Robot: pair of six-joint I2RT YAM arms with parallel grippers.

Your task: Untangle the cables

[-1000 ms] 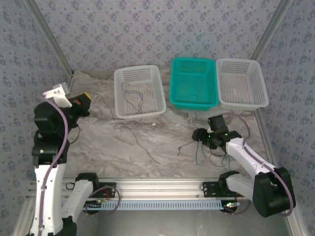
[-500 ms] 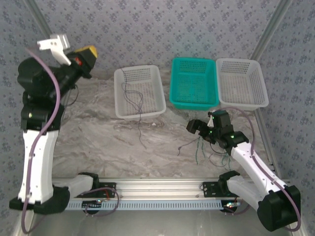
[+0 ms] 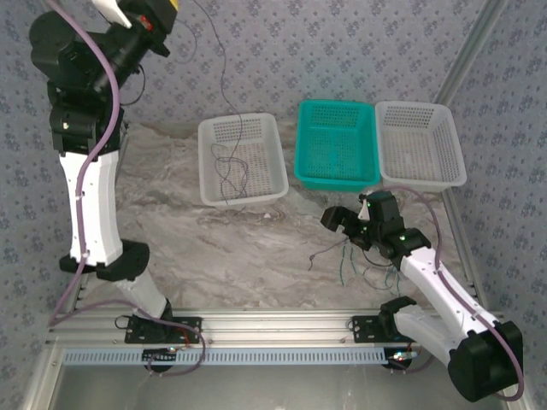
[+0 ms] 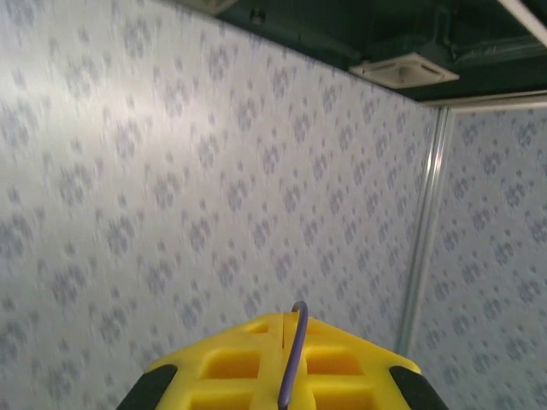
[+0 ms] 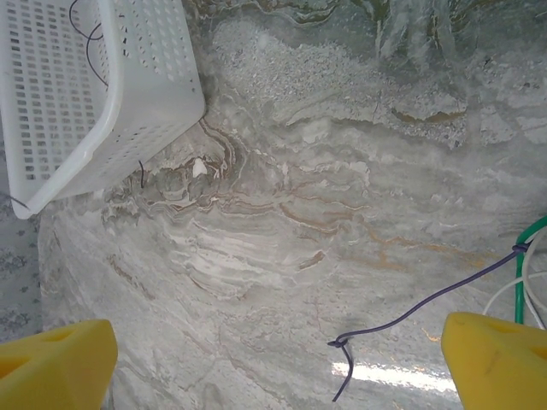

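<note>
Noted left hand (image 3: 162,8) up high against the patterned back wall, yellow pads pressed together on a thin dark purple wire (image 4: 296,342). Traced that wire in the top view as one slack strand dropping from the pinch into the left-most white perforated plastic basket (image 3: 208,141), lower length lying in loose loops on the basket floor. Found right hand (image 5: 282,363) low over the grey marble-patterned tabletop (image 5: 282,196), yellow fingertips wide apart, nothing between them. Located the rest of the job just beside it: a loose tangle of green, whitish-cream and purple wires (image 3: 355,256) on the tabletop near the right arm, well apart from the basket. Picked out in the right wrist view a purple strand (image 5: 427,301) with a small knot at its near end, and a green strand (image 5: 518,286) crossing it at the right edge. Judged the wires very light, limp and thin: no stiffness to push with, likely to slip from a half-closed pinch and to snag where strands cross. Best to take hold on a clear single run or a free end, away from knots, pads fully closed, and to draw slowly so the whole clump does not follow.
</note>
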